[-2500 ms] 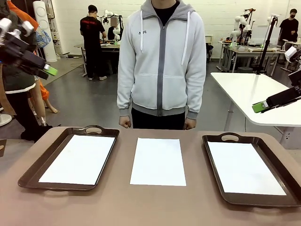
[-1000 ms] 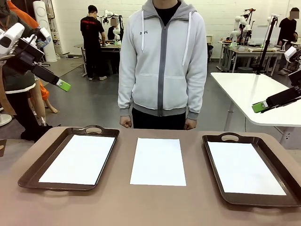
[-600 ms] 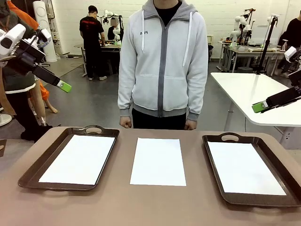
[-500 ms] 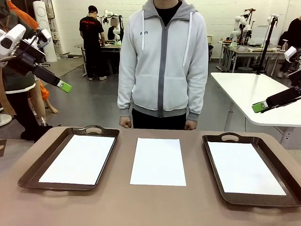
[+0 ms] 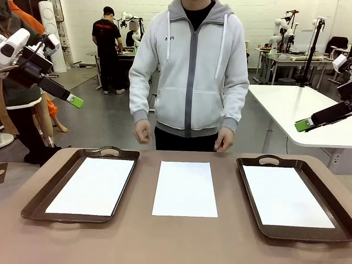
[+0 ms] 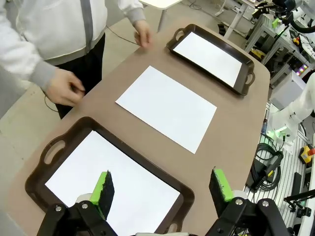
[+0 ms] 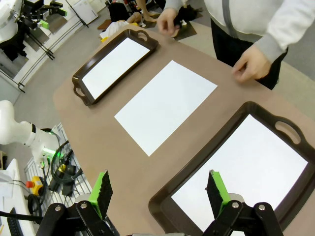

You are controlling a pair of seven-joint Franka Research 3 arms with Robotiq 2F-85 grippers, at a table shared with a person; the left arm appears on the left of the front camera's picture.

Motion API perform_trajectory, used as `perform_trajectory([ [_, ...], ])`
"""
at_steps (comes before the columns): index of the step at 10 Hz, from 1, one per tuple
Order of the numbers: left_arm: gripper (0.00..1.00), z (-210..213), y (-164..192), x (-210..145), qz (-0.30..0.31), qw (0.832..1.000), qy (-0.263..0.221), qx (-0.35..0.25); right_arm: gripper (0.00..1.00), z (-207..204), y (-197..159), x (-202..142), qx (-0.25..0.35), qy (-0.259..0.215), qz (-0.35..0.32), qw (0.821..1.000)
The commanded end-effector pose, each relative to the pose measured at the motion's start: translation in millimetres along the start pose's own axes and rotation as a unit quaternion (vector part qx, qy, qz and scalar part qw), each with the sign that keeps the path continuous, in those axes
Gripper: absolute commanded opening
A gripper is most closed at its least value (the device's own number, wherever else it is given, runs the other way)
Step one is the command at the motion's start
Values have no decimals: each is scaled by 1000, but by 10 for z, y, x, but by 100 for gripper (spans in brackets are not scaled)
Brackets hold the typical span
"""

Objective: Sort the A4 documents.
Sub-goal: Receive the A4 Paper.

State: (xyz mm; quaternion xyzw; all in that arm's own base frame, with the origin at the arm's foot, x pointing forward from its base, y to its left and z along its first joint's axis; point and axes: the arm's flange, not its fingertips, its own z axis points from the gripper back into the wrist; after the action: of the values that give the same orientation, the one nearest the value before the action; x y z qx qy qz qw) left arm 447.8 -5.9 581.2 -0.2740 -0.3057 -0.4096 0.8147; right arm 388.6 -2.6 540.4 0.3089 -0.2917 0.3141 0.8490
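Three blank white A4 documents [image 5: 185,188] lie flat: one in each tray, seemingly single sheets, one between them

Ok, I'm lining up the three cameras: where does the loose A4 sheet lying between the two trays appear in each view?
Front view: the loose sheet lies at centre, between the left tray and the right tray.
Left wrist view: centre, tilted, beyond the near tray.
Right wrist view: centre-left, tilted, up-left of the near tray.
Shared landmark: the person's hands at the table's far edge, just beyond the sheet.
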Motion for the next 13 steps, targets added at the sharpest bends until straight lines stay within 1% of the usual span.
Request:
perform_trajectory([
  [1, 100, -2, -11, 6, -2, 1000, 1, 0, 100, 0, 1, -7, 1, 0, 2, 1000],
  [13, 100, -2, -11, 6, -2, 1000, 1, 0, 100, 0, 1, -7, 1, 0, 2, 1000],
])
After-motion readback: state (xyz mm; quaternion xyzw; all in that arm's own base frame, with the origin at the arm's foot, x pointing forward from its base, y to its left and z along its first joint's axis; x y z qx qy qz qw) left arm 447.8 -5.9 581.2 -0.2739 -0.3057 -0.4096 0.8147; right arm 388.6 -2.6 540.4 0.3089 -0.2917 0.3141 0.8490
